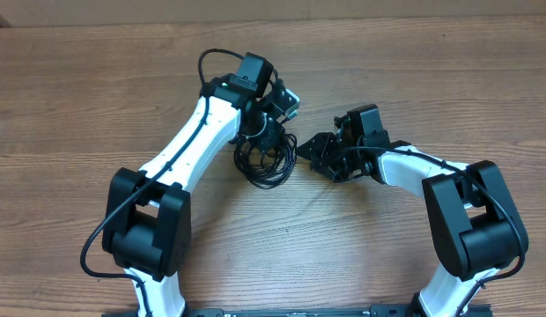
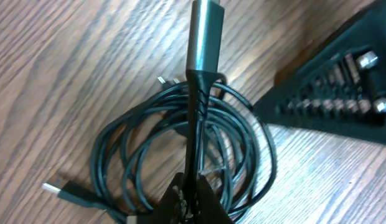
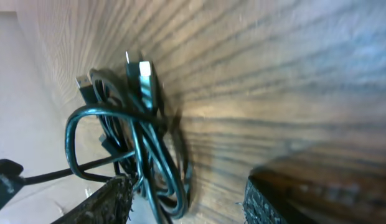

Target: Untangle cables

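- Cables (image 1: 266,160) lie coiled on the bench (image 1: 79,88), at nine o'clock from the right end effector (image 1: 308,151).
- Left end effector (image 2: 193,208), its arm reaching in from seven o'clock, is clamped on one cable.
- Right end effector: jaws partly apart, gripping nothing.

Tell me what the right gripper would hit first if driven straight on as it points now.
Probably the cables: the right gripper, jaws apart, aims at the bundle, and its wrist view shows the coils just ahead. Depth is unclear, so the table might come first.
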`<move>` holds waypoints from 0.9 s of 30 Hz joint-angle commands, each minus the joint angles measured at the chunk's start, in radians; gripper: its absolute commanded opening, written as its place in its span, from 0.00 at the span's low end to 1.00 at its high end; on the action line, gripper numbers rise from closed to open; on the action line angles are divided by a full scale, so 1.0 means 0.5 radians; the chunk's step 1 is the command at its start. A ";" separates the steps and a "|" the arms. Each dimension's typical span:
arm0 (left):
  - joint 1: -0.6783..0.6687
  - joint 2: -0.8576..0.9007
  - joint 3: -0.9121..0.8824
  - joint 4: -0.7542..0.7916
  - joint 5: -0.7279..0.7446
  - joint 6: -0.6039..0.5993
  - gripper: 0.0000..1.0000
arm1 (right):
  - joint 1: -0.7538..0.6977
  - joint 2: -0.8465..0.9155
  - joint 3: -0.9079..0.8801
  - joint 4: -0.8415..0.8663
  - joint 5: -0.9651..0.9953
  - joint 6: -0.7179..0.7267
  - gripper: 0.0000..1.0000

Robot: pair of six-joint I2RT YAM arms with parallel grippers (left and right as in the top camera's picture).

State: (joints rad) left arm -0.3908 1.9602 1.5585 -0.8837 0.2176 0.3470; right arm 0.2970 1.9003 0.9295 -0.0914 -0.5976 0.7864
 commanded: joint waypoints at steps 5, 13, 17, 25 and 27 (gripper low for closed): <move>0.134 0.018 0.028 -0.014 0.040 -0.188 0.20 | -0.013 0.040 -0.039 0.015 0.223 -0.022 0.56; 0.127 0.018 -0.035 0.016 0.039 -0.202 0.31 | -0.013 0.040 -0.039 0.050 0.233 -0.022 0.56; 0.127 0.018 -0.091 0.103 0.041 -0.383 0.35 | -0.013 0.040 -0.039 0.124 0.338 -0.022 0.55; 0.051 0.028 -0.101 0.216 0.012 -0.425 0.35 | -0.009 0.040 -0.039 0.135 0.364 -0.022 0.55; 0.024 0.044 -0.102 0.223 -0.079 -0.419 0.36 | -0.009 0.040 -0.039 0.122 0.363 -0.022 0.55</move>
State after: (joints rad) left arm -0.3573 1.9602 1.5185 -0.7769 0.2218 0.1551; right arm 0.2962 1.9007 0.9291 -0.0158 -0.4728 0.7849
